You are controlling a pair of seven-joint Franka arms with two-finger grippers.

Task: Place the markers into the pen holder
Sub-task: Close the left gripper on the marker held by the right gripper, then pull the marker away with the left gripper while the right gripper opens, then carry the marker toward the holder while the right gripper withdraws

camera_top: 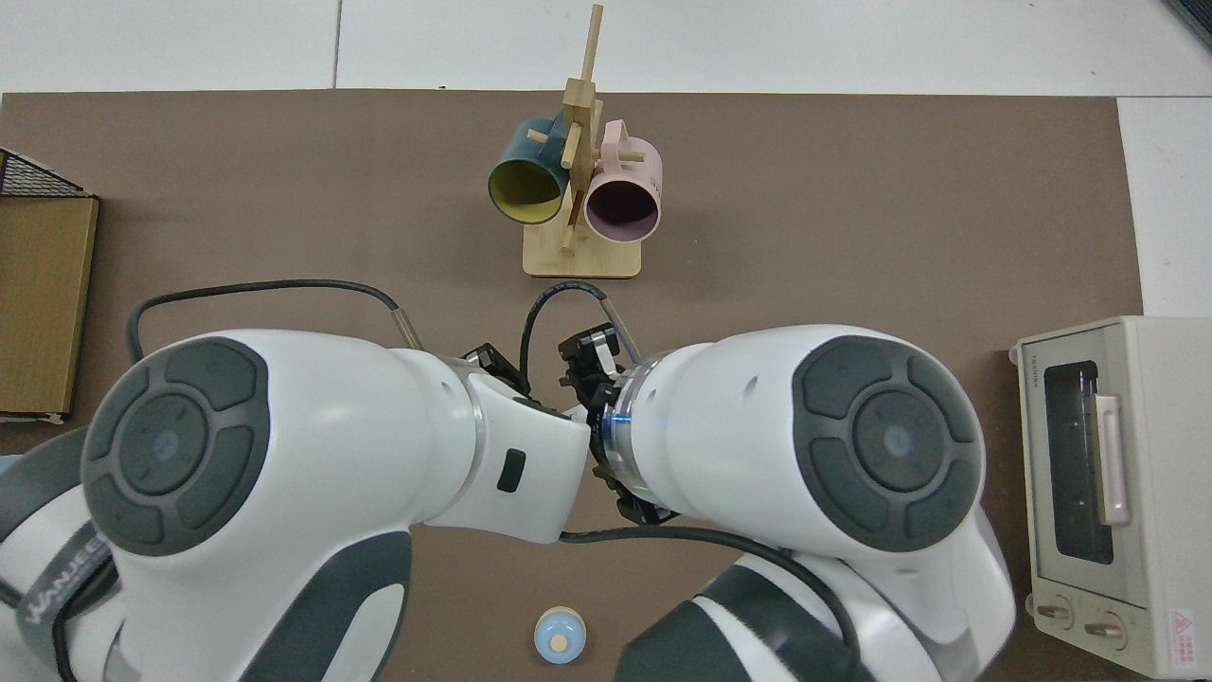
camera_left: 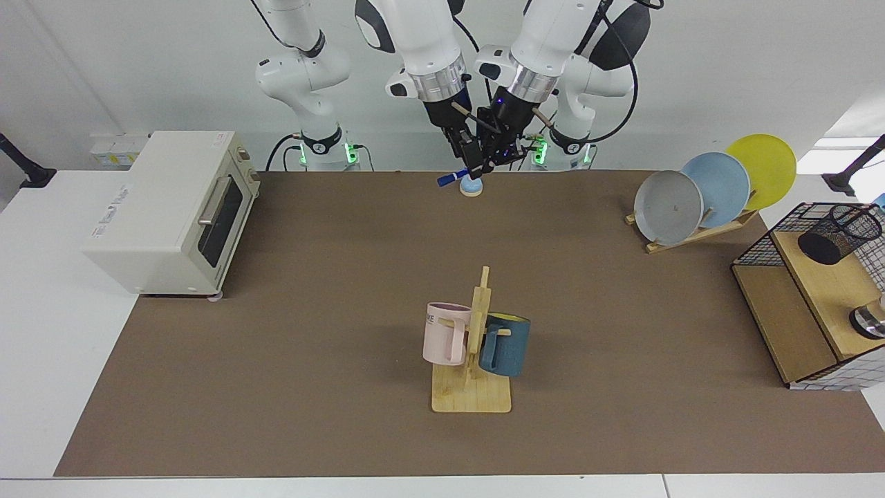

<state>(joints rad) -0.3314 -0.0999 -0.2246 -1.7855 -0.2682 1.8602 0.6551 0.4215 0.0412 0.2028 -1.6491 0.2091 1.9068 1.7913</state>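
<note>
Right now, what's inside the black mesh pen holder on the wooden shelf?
Through the mesh, the pen holder shows no marker; its dark bottom stays hidden. The marker is up between the left gripper and right gripper.

The tabletop (camera_left: 311, 277) is brown. The mugs are pink (camera_left: 442, 335) and dark blue (camera_left: 506, 344). The plates are grey (camera_left: 667, 207), light blue (camera_left: 719, 185) and yellow (camera_left: 766, 163).

Two glossy white arms (camera_left: 429, 41) with dark grey joint caps (camera_top: 890, 440), silver wrist rings (camera_left: 434, 83), black cables (camera_top: 284, 289), green lights glowing at the bases (camera_left: 349, 152).
</note>
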